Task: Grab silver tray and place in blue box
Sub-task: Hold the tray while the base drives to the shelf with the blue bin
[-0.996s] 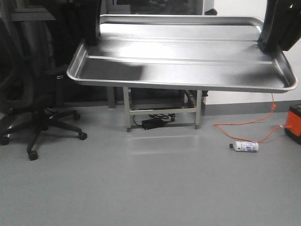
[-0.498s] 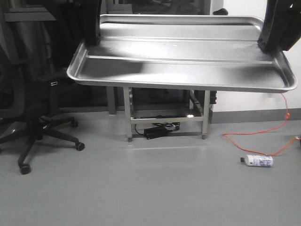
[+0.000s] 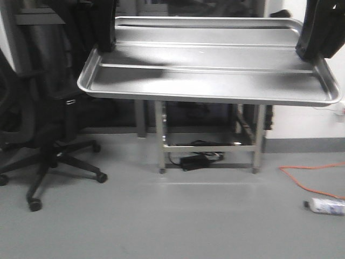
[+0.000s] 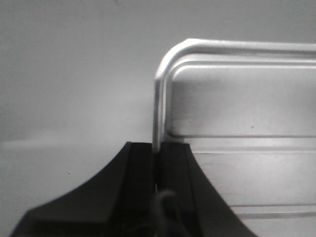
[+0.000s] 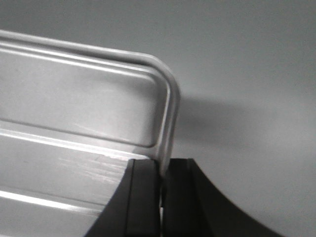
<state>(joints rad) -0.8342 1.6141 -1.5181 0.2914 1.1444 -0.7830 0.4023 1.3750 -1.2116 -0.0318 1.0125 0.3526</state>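
Observation:
The silver tray (image 3: 210,70) hangs level in the air across the top of the front view, with two long ridges on its floor. My left gripper (image 3: 105,40) is shut on its left rim; in the left wrist view the black jaws (image 4: 157,153) pinch the rim of the tray (image 4: 237,113). My right gripper (image 3: 310,46) is shut on the right rim; in the right wrist view the jaws (image 5: 162,168) clamp the tray's (image 5: 74,108) edge. The blue box is out of view.
A steel table frame (image 3: 207,143) with a power strip (image 3: 197,160) under it stands behind the tray. A black office chair (image 3: 43,135) is at the left. An orange cable (image 3: 310,183) and a plastic bottle (image 3: 326,205) lie on the grey floor at the right.
The tray stays fixed between both grippers while the room shifts right in the front view. The chair, table frame, cable and bottle have all slid rightward and sit slightly nearer.

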